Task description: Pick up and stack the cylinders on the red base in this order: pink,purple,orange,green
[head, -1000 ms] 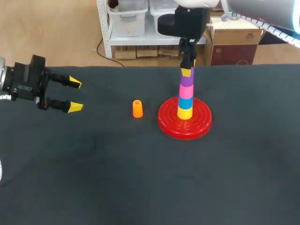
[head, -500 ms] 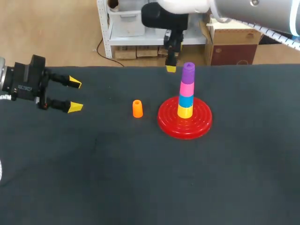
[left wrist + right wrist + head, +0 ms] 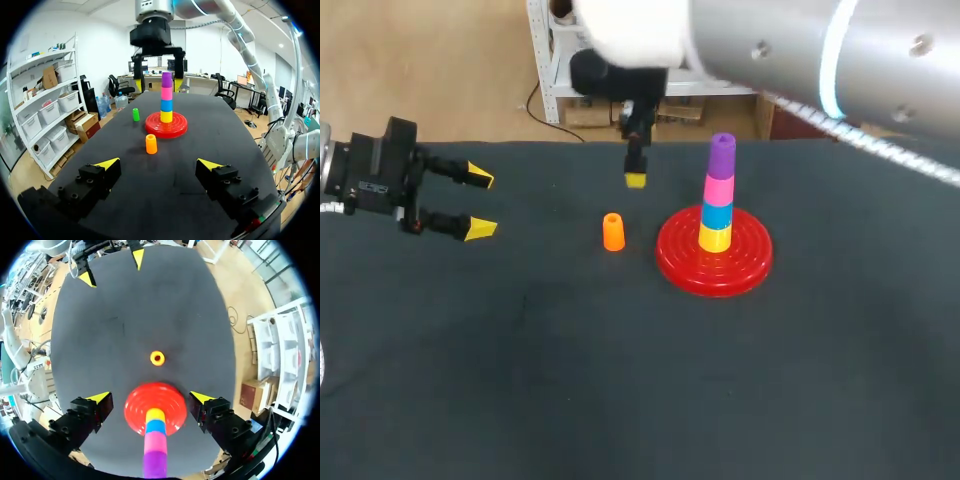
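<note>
Just let go of the small purple plastic cylinder (image 3: 722, 150), seated a second ago on top of the stack at the middle of the round ridged red plastic base (image 3: 675, 262). Since then drew the right gripper (image 3: 636, 178) off the stack top and away to the left of the base, out past its rim. Means pink and purple done, by this reading; orange next, green last.

Turning to the small orange plastic cylinder (image 3: 613, 232): upright on the black cloth-covered table (image 3: 620, 380), just left of the base and apart from its rim, open hole at the top, touching nothing. Looks light, rigid and easy to pinch across the sides.

On the base, from the bottom up: small yellow plastic cylinder (image 3: 714, 238), small blue plastic cylinder (image 3: 716, 215), small pink plastic cylinder (image 3: 719, 189), then the purple one, all in one straight upright column.

From the left wrist view, spotting the small green plastic cylinder (image 3: 135, 114) upright near the base, clear of its rim; not to be found in the head view.

Holding the right gripper's fingers spread wide, with nothing between them. Keeping the left gripper (image 3: 480, 203) far to the left of the base, unmoved over that second, fingers likewise apart and empty.
</note>
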`<state>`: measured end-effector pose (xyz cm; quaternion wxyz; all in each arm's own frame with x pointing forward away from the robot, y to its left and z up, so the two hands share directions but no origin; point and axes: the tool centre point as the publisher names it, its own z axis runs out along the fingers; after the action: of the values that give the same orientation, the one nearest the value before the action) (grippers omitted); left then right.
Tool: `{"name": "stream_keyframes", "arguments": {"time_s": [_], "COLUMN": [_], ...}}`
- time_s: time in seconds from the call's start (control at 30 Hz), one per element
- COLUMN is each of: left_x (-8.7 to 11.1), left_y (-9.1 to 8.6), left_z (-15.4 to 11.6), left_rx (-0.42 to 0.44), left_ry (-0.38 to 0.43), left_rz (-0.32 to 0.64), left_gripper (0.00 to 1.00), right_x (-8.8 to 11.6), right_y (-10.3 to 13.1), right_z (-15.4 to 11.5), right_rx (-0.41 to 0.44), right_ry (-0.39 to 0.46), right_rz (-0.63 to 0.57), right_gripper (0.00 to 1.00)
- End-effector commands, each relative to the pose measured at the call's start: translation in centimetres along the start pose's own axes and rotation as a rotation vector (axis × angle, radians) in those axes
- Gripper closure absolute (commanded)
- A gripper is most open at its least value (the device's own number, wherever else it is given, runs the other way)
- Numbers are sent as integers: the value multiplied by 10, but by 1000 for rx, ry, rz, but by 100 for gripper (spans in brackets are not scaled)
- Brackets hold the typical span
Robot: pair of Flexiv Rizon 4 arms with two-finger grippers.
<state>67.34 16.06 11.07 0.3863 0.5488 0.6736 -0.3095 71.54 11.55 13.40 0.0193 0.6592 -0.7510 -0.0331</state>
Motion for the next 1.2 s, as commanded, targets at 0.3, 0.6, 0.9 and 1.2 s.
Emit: {"name": "stream_keyframes", "arguments": {"time_s": [0.3,0.6,0.9,1.2], "left_x": [1,1,1,1], "left_y": [0,0,0,0], "left_z": [0,0,0,0], "left_rx": [-1,-1,-1,-1], "left_ry": [-4,-4,-4,-4], "left_rz": [2,2,2,2], "left_gripper": [0,0,0,0], "right_x": [-51,-52,-39,-29], "right_y": [1,-3,3,-2], "right_z": [70,95,100,108], "right_rx": [-64,-25,20,12], "right_ry": [81,56,52,-24], "right_rz": [-24,24,91,178], "right_gripper": [0,0,0,7]}}
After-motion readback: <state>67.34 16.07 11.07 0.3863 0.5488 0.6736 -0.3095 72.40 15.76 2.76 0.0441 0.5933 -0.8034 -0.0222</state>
